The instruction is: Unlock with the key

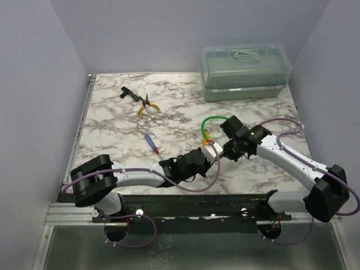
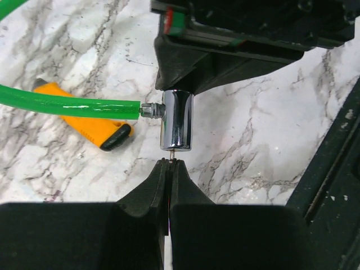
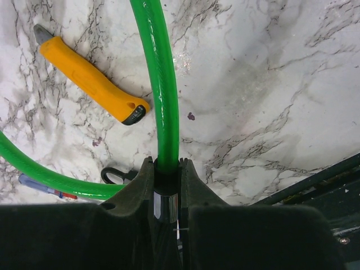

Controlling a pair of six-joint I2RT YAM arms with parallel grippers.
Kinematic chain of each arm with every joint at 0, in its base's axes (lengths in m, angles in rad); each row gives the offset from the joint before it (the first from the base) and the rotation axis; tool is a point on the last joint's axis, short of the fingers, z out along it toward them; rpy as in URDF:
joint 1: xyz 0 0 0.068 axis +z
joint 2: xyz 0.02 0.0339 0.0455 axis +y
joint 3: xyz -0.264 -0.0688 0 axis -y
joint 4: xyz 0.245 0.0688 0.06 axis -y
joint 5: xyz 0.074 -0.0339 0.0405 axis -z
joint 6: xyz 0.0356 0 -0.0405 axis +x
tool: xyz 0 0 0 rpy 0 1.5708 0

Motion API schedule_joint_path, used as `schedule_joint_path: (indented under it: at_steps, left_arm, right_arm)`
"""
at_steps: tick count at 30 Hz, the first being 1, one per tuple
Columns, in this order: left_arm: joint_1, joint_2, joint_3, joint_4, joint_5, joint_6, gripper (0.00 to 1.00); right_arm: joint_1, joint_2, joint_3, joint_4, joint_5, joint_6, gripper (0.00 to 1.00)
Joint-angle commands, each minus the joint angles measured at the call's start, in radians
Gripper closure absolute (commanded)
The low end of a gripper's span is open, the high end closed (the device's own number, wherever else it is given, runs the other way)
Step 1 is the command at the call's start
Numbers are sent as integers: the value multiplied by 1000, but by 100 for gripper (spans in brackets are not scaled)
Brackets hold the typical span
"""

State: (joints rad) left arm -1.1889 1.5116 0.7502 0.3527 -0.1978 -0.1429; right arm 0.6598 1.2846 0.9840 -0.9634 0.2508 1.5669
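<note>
At the centre of the left wrist view, the left pincer (image 2: 169, 166) is pressed together on the key (image 2: 170, 151). Only a thin silver sliver of it shows, bridging the fingertips and the underside of the chrome lock barrel (image 2: 177, 119); how deep it sits cannot be told. The green cable (image 2: 67, 107) leaves the barrel's side toward the left edge. The right pincer (image 3: 166, 164) pinches that barrel, mostly hidden between its fingers at lower centre. An orange-handled tool (image 3: 90, 84) lies on the marble bench (image 3: 270, 84) at upper left. The screwdriver (image 3: 42, 187) at lower left is partly covered by cable.
</note>
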Motion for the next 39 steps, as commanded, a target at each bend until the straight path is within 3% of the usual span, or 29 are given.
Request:
schedule_joint_path:
  at_steps: [1, 11, 22, 34, 39]
  left_arm:
    - [-48, 32, 59, -31, -240, 191, 100]
    - [-151, 114, 119, -57, -451, 440, 100]
    - [-154, 48, 93, -97, -362, 386, 98]
    - [-74, -112, 53, -205, -66, 169, 44]
    - [-4, -195, 1, -194, 58, 54, 29]
  right_arm:
    - [16, 1, 55, -11, -98, 32, 100]
    - [17, 6, 51, -19, -102, 36, 100]
    - [17, -9, 17, 2, -96, 30, 100]
    - [17, -46, -13, 30, -72, 22, 100]
    - [16, -65, -35, 57, -64, 12, 100]
